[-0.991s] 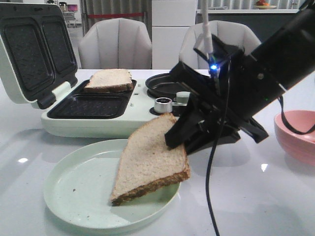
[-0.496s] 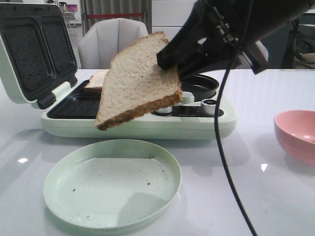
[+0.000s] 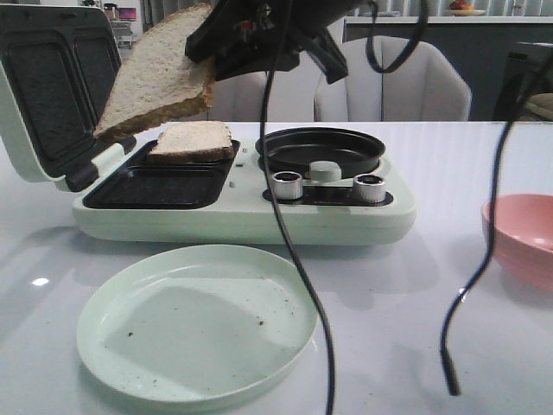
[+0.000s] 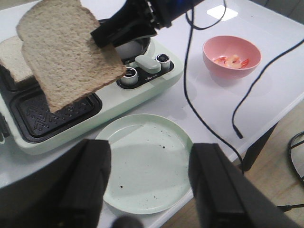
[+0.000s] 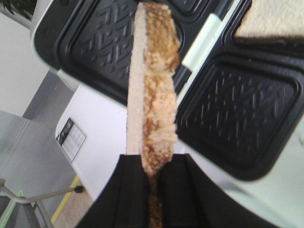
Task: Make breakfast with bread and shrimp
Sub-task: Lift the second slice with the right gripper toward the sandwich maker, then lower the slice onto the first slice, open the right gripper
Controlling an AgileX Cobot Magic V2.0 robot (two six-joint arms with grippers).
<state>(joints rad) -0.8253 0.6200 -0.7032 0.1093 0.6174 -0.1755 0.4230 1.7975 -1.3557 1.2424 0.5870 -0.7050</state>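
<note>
while the right hand (image 5: 151, 178) is clamped on one crust edge of a bread slice (image 3: 160, 73), the slice hangs tilted in the air above the open sandwich maker (image 3: 233, 212), over its near, bare grill well (image 3: 160, 186). a second bread slice (image 3: 192, 140) lies flat in the far grill well, just behind the bare one. the lid (image 3: 52, 86) stands raised at the left, showing its two ridged plates. right of the wells sit a round black pan (image 3: 320, 149), two silver knobs (image 3: 287, 184) and a pale green knob (image 3: 325, 170). a pale green plate (image 3: 197, 320) rests on the white counter (image 3: 415, 328) in front of the maker, carrying only crumbs. the shrimp (image 4: 231, 60) lie in a pink bowl (image 4: 232, 51) at the right of the counter, well apart from the maker. the left hand (image 4: 149, 183) is held back from the plate with its fingers (image 4: 90, 178) apart, holding nothing.
</note>
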